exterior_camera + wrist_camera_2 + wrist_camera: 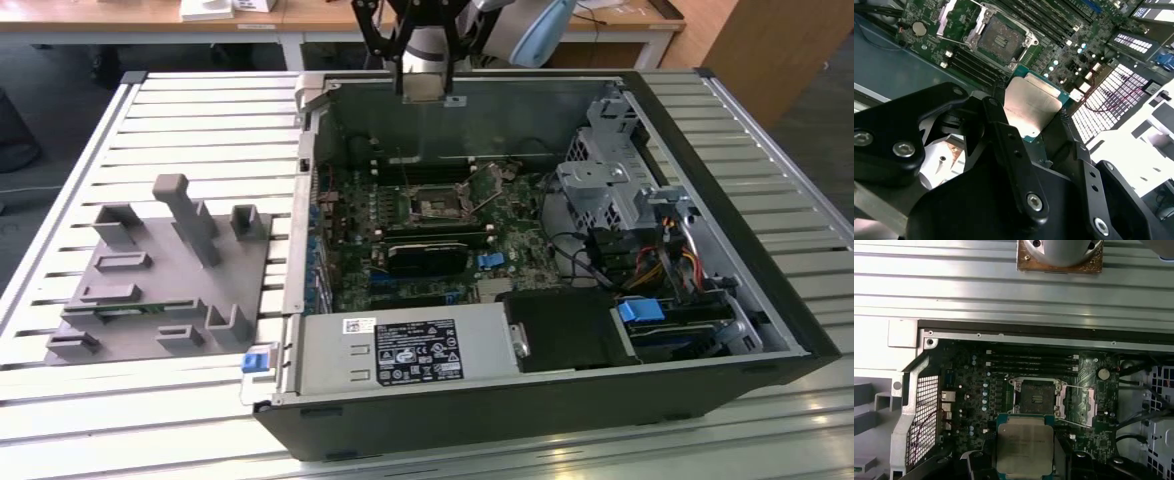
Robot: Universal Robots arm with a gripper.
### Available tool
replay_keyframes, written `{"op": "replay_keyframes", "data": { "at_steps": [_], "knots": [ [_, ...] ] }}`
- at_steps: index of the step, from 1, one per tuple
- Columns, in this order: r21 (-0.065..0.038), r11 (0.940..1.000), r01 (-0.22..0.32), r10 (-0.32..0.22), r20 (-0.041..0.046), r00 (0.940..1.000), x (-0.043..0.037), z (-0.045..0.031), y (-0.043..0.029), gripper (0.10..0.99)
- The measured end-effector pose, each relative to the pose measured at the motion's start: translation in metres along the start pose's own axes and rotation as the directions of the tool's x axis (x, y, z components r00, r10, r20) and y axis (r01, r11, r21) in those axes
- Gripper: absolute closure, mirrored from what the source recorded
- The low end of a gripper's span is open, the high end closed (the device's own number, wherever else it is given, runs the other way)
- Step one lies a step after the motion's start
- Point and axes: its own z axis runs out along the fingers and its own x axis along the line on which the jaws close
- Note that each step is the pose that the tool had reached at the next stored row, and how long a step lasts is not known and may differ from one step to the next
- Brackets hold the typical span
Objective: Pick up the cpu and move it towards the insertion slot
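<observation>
The cpu (1030, 102), a flat square chip with a shiny silver top and a thin green rim, sits between the black fingers (999, 120) of my gripper (1031, 112), which is shut on it. In the exterior view the gripper (430, 88) hangs above the far wall of the open computer case. The insertion slot (437, 207) is a dark square socket in a silvery frame on the green board, lower down and apart from the chip. In both wrist views the slot (1037, 396) (1001, 40) lies open just beyond the held cpu (1025, 445).
The open case (747, 300) has tall walls all round. A black rectangular block (427, 256) sits beside the slot, a power supply (400, 352) at the near end and a drive cage (607, 190) on the exterior view's right. A grey fixture with blocks (160, 270) stands on the slatted table (80, 160).
</observation>
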Motion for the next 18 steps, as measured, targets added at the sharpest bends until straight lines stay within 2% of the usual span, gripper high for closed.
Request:
{"op": "replay_keyframes", "data": {
  "at_steps": [12,18],
  "knots": [
    [0.0,1.0,0.0,0.0,0.0014,1.0,-0.0258,0.0006,0.0001,0.545],
    [0.0,1.0,0.0,0.0,0.002,1.0,-0.0277,0.0006,0.0001,0.545]
  ]
}}
